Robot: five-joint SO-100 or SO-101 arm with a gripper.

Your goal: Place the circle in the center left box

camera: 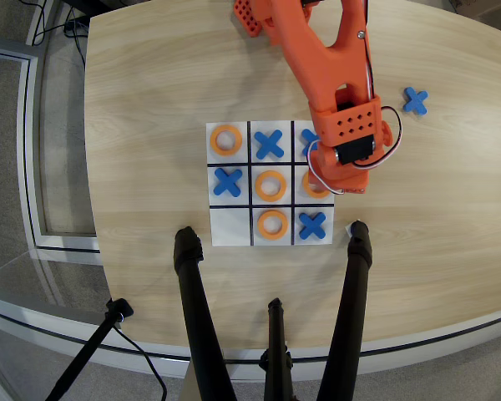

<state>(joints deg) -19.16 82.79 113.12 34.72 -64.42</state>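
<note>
- Overhead view: orange arm [321, 58] reaches down from the top edge over the right side of the 3x3 board [231, 227] on the wooden tabletop [150, 83].
- The end effector [321, 185] is hidden under the wrist housing; cannot tell whether it is parted or clamped.
- The circle [311, 187] shows only as an orange sliver at the arm's lower left edge, over the right-end cell of the middle row [301, 194]. Cannot tell whether it is resting flat there or held above it.
- That cell is the target as I judge it: the other middle-row end holds a blue X [227, 182], so the task's "left" reads as this view's right.
- Other pieces: rings in the top-left cell [226, 139], centre cell [270, 185] and bottom-middle cell [273, 225]; blue X pieces at top middle [269, 144] and bottom right [312, 225], another partly covered at top right [309, 138], and a spare X [415, 100] off the board.
- Bottom-left cell [230, 225] is blank.
- Risk: the ring lands across the black line toward the centre cell, because the arm blocks any check on alignment.
- Risk: on retreat the wrist or fingers drag the ring out of the cell, or clip the X pieces just above and below it.
- Risk: the light ring sticks to a finger on release and lifts away.
- Black tripod legs [192, 317] in the foreground, clear of the board.
- No brand, label or readable writing anywhere.
</note>
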